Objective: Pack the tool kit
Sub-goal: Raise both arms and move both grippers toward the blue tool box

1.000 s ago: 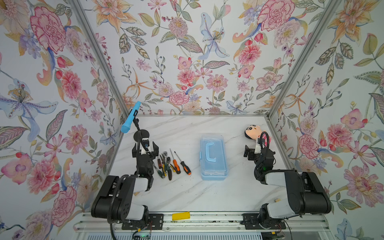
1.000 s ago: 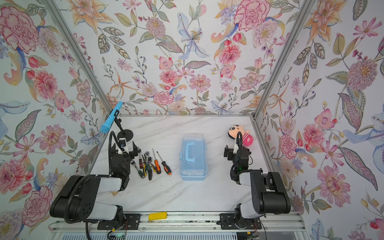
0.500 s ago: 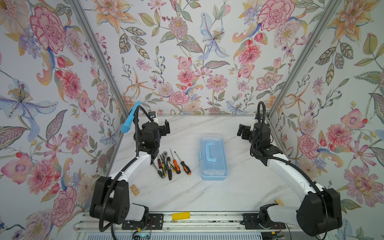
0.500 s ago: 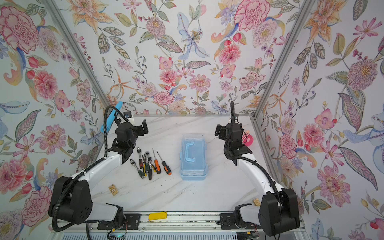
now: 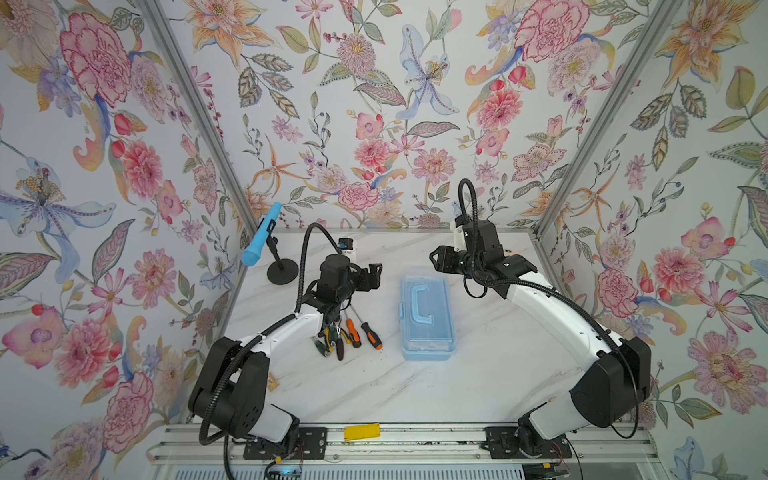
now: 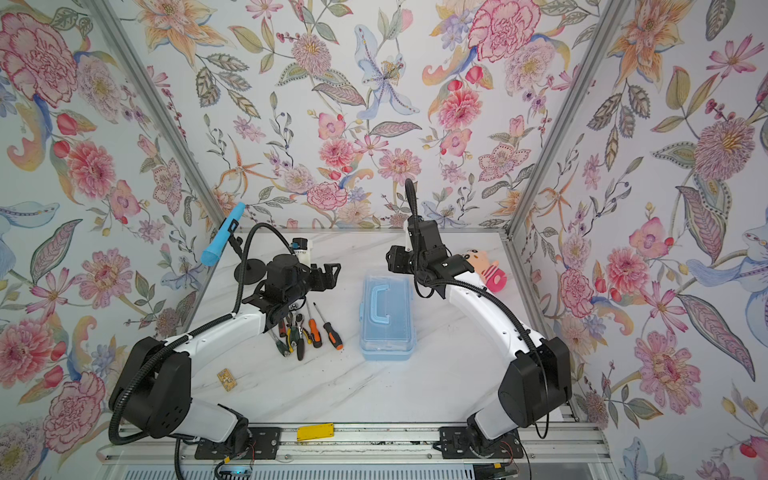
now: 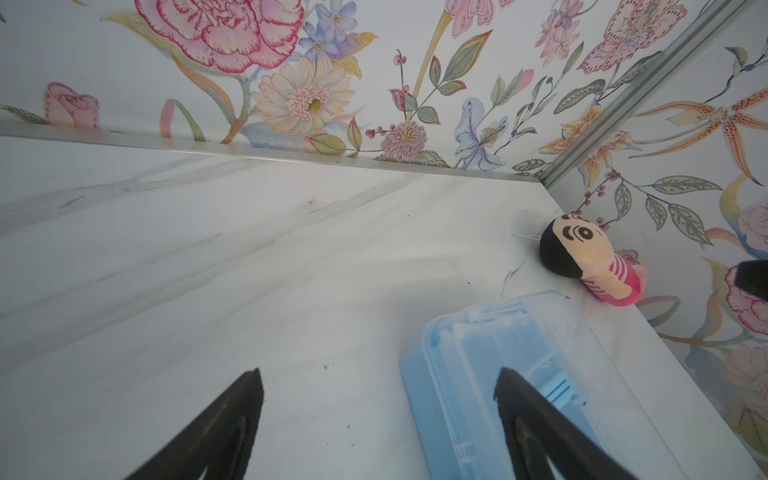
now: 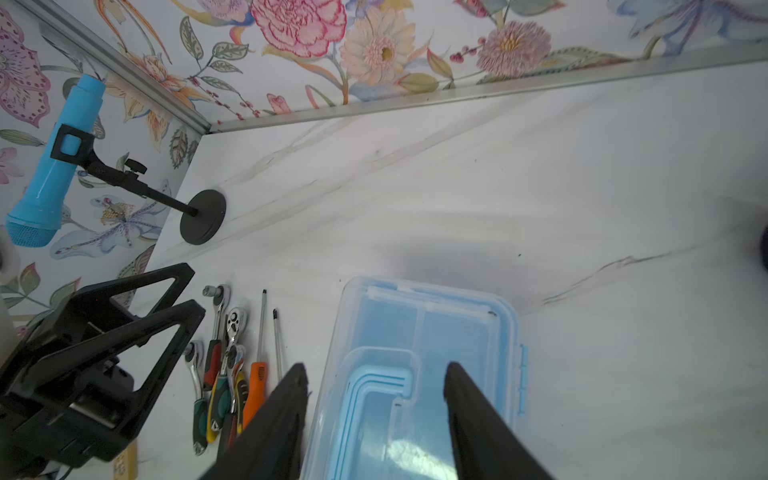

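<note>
One tool kit (image 5: 426, 320), two screwdrivers (image 5: 371, 336)

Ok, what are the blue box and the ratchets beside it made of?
The blue box looks like moulded plastic: opaque light-blue base, clear glossy lid showing glare. The ratchets look like chromed steel, with shiny silver heads; their coloured grips are probably plastic or rubber.

Right hand (image 8: 376, 366), jaws apart, hovers over tool kit (image 8: 428, 324) (lid shut).
</note>
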Available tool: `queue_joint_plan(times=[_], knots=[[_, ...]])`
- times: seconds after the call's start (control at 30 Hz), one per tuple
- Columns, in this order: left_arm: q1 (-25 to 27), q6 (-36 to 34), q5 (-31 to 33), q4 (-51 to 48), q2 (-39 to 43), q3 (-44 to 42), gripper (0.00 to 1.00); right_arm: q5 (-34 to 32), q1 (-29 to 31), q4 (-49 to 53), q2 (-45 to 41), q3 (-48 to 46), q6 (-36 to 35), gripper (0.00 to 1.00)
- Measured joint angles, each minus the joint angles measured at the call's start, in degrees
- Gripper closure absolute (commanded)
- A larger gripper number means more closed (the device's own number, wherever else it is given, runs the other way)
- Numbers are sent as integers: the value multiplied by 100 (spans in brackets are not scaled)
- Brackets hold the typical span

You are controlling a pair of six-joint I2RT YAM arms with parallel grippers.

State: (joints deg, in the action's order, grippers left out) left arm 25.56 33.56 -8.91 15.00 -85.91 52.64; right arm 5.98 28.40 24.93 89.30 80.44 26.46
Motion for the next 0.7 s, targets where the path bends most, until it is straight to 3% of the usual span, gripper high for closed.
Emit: queue_joint_plan(times=[0.4, 0.7], knots=[[302, 378, -219, 365, -468, -485, 14, 1128, 387, 208, 81, -645, 492, 53], [555, 505, -293, 682, -935, -581, 16, 1368, 612, 304, 83, -986, 734, 55]])
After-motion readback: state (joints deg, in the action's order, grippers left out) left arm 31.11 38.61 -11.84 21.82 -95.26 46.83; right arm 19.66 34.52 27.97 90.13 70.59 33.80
